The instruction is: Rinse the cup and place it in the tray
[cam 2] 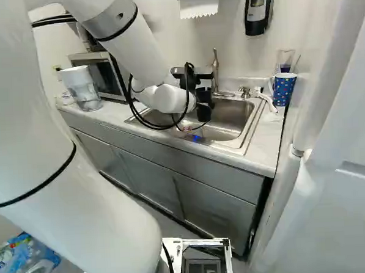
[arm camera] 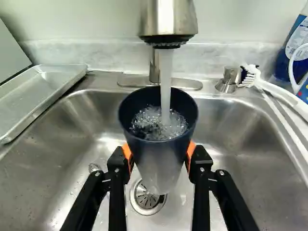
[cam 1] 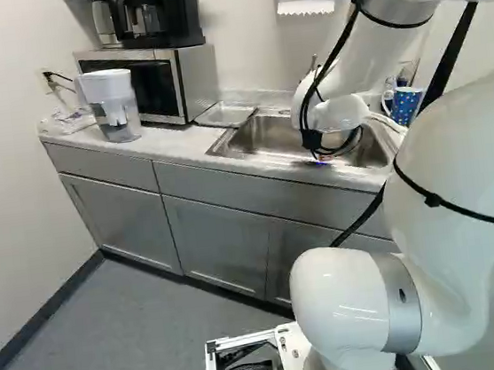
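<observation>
Cup (arm camera: 161, 161) of dark, part-clear plastic, grasped by the end effector (cam 2: 203, 95) under running water

The cup stands mouth up between the two fingers, with orange pads (arm camera: 191, 153) pressing its wall from opposite sides; its rim rises above the fingertips. A stream of water (arm camera: 165, 72) falls from the metal tap (arm camera: 168, 21) straight into it, and the water inside is bubbling. Cup and fingers hang over the steel sink (arm camera: 245, 159), with the round drain (arm camera: 146, 198) below.

The metal tray (arm camera: 41, 94) lies just beside the sink, on the side toward the microwave (cam 1: 195, 79), well apart from the cup. Near the sink's opposite side are a white-handled brush (arm camera: 276, 94) and a blue patterned mug (cam 2: 284, 89). On the worktop (cam 1: 171, 144), at the left of the left base view, a clear pitcher with a white top (cam 1: 115, 106) stands in front of the microwave.
</observation>
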